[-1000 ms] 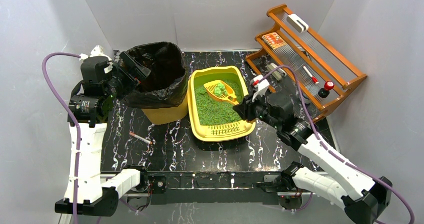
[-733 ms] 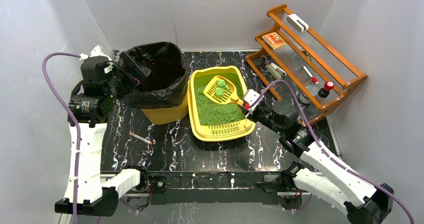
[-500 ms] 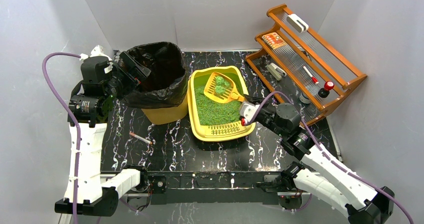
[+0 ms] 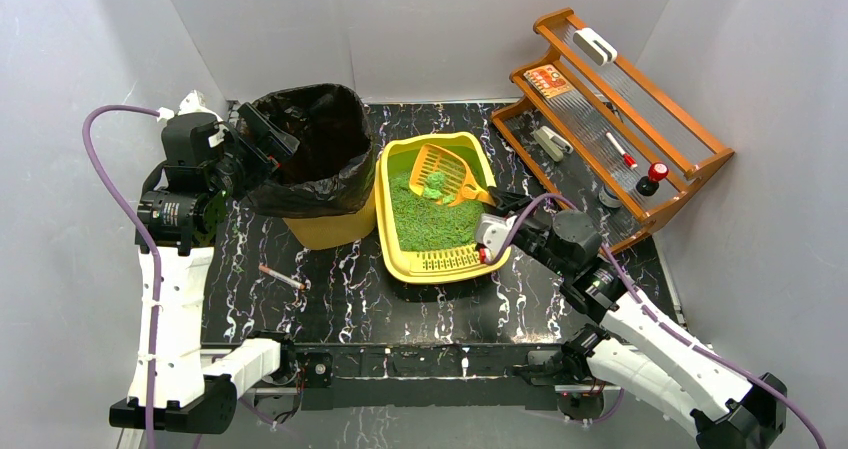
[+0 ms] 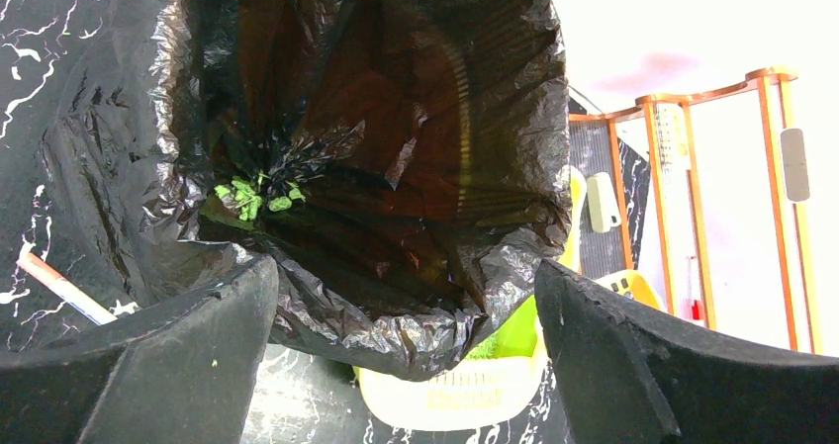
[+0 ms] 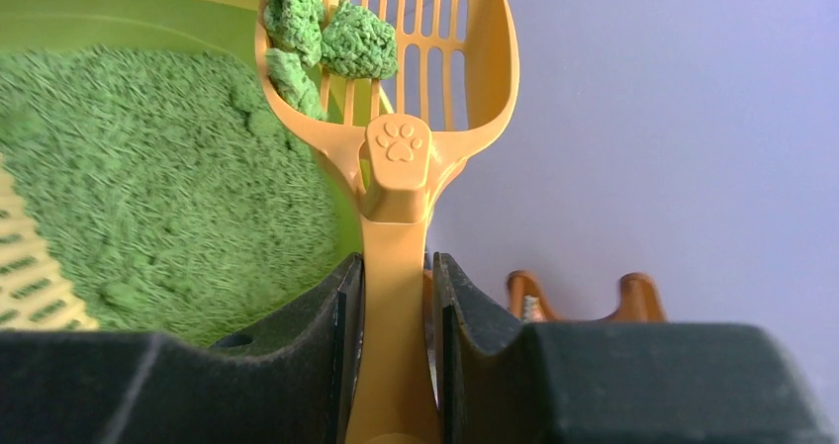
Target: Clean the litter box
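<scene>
Scoop [image 6: 425,118]: orange slotted plastic, paw print on neck, holding fuzzy green clumps [image 6: 341,39], tilted above far end.
Litter box [image 4: 450,261]: shallow yellow rounded tray, grated near end, green granules; mid-table, beside black-bagged bin [image 4: 315,144].
Right gripper [image 6: 396,296]: clamped on scoop handle, arm reaching from right.
Left gripper [image 5: 406,306]: jaws wide apart, empty, over bin mouth.
</scene>
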`<state>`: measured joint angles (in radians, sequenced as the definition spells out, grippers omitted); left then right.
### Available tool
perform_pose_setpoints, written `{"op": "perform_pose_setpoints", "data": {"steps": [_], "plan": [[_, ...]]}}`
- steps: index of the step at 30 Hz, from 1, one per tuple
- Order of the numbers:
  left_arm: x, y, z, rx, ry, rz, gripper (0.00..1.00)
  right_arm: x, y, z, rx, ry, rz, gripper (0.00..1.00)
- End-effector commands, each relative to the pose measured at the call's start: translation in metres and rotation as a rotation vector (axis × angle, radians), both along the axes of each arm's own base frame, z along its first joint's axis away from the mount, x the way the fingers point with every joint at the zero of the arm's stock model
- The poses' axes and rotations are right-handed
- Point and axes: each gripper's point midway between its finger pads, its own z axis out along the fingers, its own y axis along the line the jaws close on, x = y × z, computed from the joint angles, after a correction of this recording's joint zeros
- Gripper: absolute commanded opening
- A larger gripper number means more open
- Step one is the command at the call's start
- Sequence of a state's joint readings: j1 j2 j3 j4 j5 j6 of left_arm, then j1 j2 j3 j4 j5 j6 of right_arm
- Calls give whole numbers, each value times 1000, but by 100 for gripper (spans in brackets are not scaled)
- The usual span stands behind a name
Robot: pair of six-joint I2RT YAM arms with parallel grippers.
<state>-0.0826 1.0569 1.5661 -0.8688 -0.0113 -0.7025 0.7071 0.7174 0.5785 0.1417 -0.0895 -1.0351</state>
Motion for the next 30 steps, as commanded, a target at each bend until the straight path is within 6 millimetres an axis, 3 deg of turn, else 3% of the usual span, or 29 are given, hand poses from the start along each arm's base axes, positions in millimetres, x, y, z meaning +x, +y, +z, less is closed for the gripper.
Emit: {"op": "perform_pose_setpoints", "data": {"steps": [1,6,11,20,30], "plan": [[-5,1,8,15,-26,-4,98,-5,1,39,251,100,-16,0],[-5,3,6,23,-23,1,98,-9,-2,27,402,361,-83,0],[-4,5,1,37,-9,8,98,-5,-12,22,366,462,-186,0],[-8,19,7,107,-27,49,98,-3,-6,60,350,516,-193,0],[-9,7,12,44,-30,12,98,9,19,115,328,444,-90,0]]}}
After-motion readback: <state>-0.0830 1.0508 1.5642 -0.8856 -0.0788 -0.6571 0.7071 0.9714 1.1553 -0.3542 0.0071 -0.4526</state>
